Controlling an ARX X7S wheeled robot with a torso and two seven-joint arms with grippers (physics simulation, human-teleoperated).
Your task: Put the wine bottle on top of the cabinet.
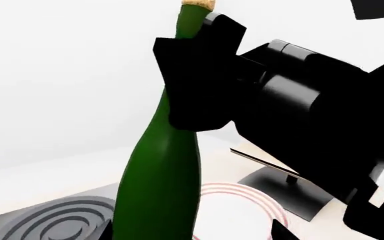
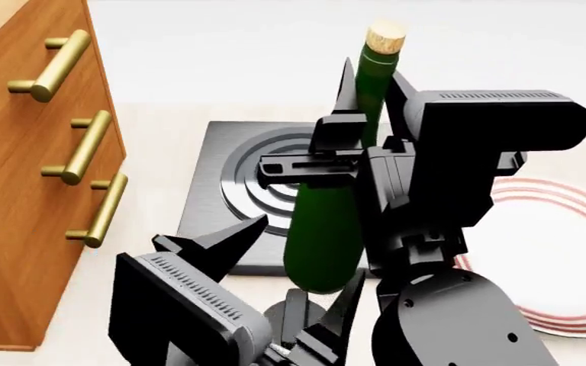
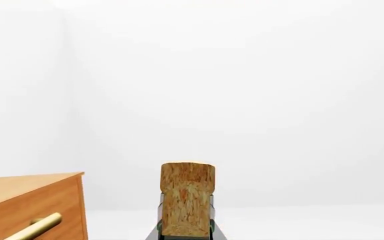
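Bottle: I have the tall dark green glass wine bottle (image 2: 326,229) with its tan cork upright, lifted clear of the table as far as I can judge, above the near edge of the dark grey ringed square plate (image 2: 234,183).
Right gripper (image 2: 359,145): clamped around the bottle's neck.
Left gripper (image 2: 278,293): fingers spread, holding nothing, just below the bottle's base.
Cabinet: the orange-brown wooden drawer cabinet (image 2: 18,198) with brass bar handles stands at the table's left edge; its top is bare in the right wrist view.
Done: grasp and lift.
Left: carry leftward, raise, set down, release.
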